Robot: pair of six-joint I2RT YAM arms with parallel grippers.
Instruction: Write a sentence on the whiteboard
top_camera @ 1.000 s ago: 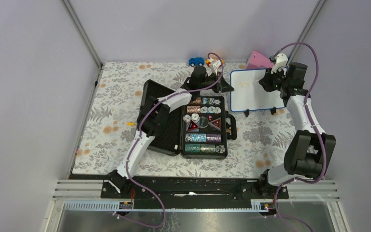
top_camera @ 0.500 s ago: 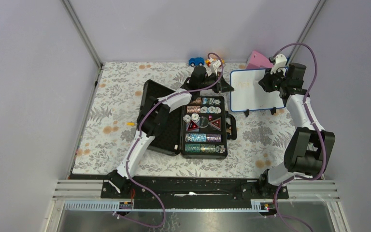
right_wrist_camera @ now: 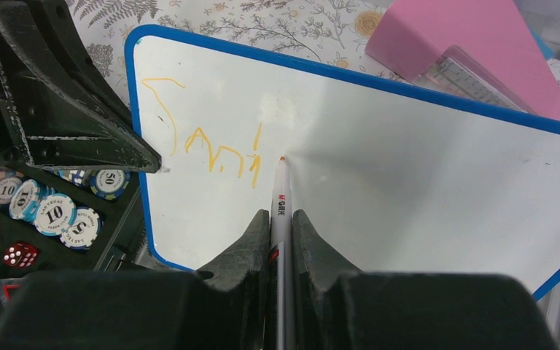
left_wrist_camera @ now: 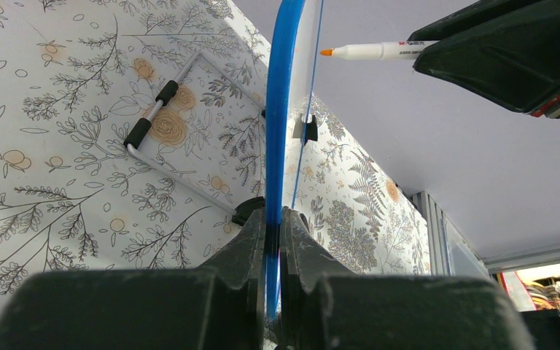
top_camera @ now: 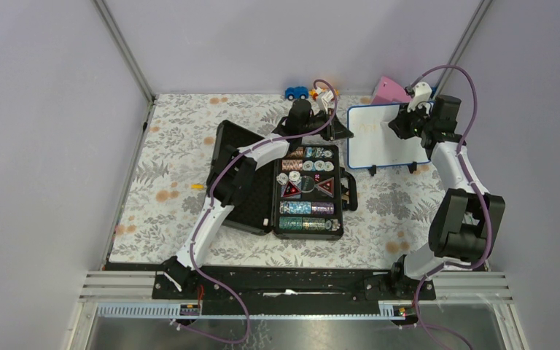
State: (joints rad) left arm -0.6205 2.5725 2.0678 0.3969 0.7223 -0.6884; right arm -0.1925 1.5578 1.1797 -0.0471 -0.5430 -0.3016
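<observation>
The whiteboard (top_camera: 383,138) stands propped at about 2 o'clock on the flowered worktop (top_camera: 175,146), tilted back on its 2 little black feet with its white face towards the arms. The left gripper (left_wrist_camera: 273,240) is clenched on the board's left edge; the wrist view shows both fingers pinching the thin blue frame edge-on.

The right gripper (right_wrist_camera: 282,226) is closed around a white marker (right_wrist_camera: 280,189), whose barrel runs out between the fingers towards 12 o'clock. The orange tip sits right at the white surface, just to the 3 o'clock side of the last stroke. I cannot tell for certain whether it is touching.

The sentence (right_wrist_camera: 211,149) so far is only a few pale yellow-orange strokes in the board's upper-left part: a tall hooked line, some zigzag letters and a short upright dash. The rest of the face is bare white.

A pink wedge (top_camera: 390,90) lies just behind the board at its 12 o'clock. At the board's 9 o'clock an open black case (top_camera: 308,191) holds rows of poker chips (right_wrist_camera: 51,211) marked 10, 50 and 5 — the left arm reaches over it. A small blue toy car (top_camera: 297,92) sits at the worktop's far edge, near 12 o'clock.
</observation>
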